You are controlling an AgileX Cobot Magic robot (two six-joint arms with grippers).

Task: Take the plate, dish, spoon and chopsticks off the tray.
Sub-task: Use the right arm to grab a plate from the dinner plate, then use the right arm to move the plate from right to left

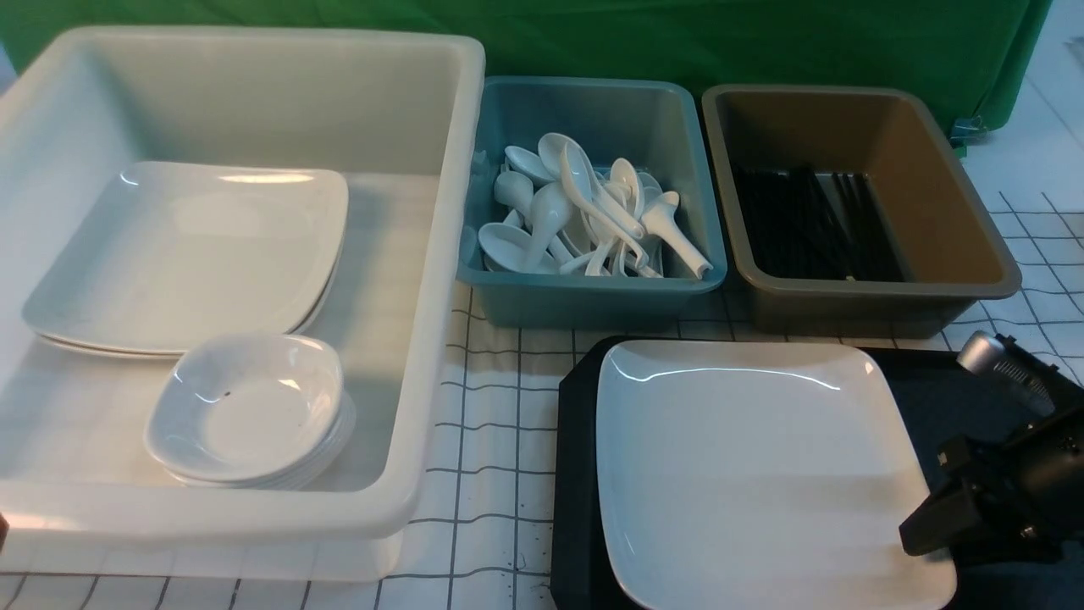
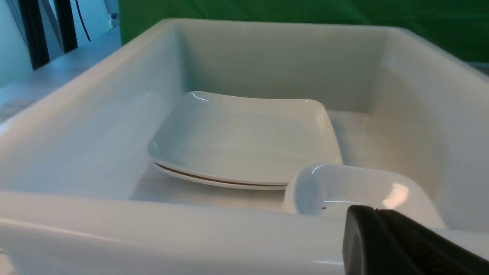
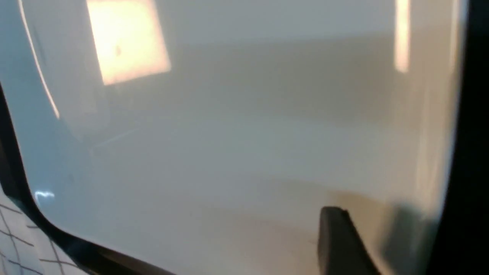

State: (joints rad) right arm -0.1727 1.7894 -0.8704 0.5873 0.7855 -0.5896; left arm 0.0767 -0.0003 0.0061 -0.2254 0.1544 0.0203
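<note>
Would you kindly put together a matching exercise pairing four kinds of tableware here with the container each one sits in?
Things:
1. spoons
2. chopsticks
3. stack of small dishes
4. lone large plate

Places:
A. black tray
B. white tub
C. teal bin
D. brown bin

Pairs: 1-C, 2-D, 3-B, 4-A.

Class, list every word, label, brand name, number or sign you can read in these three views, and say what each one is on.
None: no word, number, brand or sign can be read in any view.
The plate, tray, white tub, teal bin and brown bin show bare surfaces.
The cloth carries only a plain grid of lines.
</note>
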